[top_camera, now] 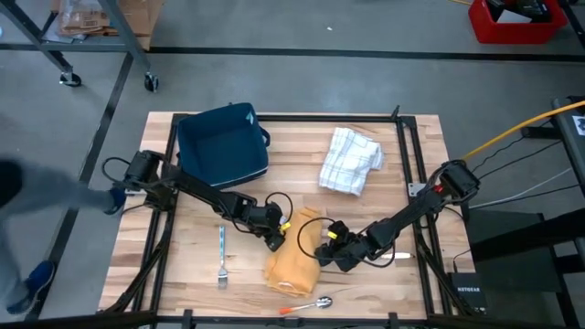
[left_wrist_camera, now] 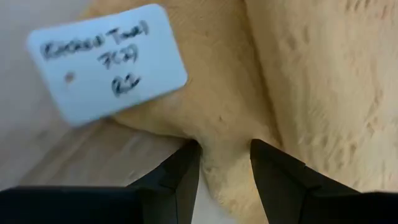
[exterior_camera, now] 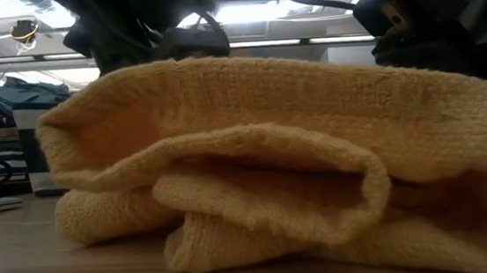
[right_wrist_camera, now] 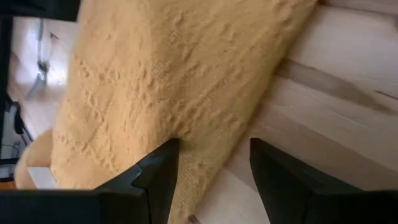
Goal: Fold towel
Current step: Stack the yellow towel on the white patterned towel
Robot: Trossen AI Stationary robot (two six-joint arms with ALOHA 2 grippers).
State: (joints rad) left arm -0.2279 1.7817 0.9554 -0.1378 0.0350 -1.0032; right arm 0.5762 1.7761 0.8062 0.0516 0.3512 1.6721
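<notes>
A yellow-orange towel [top_camera: 294, 254] lies bunched in folds on the wooden table near its near edge; in the low view the towel [exterior_camera: 271, 152] fills the picture, its top layer arched over rolled folds below. A white handwritten tag [left_wrist_camera: 106, 62] is fixed at its edge. My left gripper [top_camera: 274, 238] is at the towel's left side and my right gripper [top_camera: 331, 252] at its right side, each part open about towel cloth. My left gripper's open fingers stand about the towel's edge [left_wrist_camera: 224, 146] close by the white tag, coming slanting down from the table's left. How many layers it has, I cannot tell. My right gripper's open fingers stand about the towel's right edge [right_wrist_camera: 199, 149], coming low from the table's right; the cloth runs away from the fingers over the table.
A blue bin [top_camera: 224, 142] and a white checked cloth [top_camera: 350, 160] sit toward the far edge. A fork [top_camera: 222, 256] lies left of the towel, an orange-handled spoon [top_camera: 306, 306] near the near edge. A person [top_camera: 37, 196] moves past the table's left side.
</notes>
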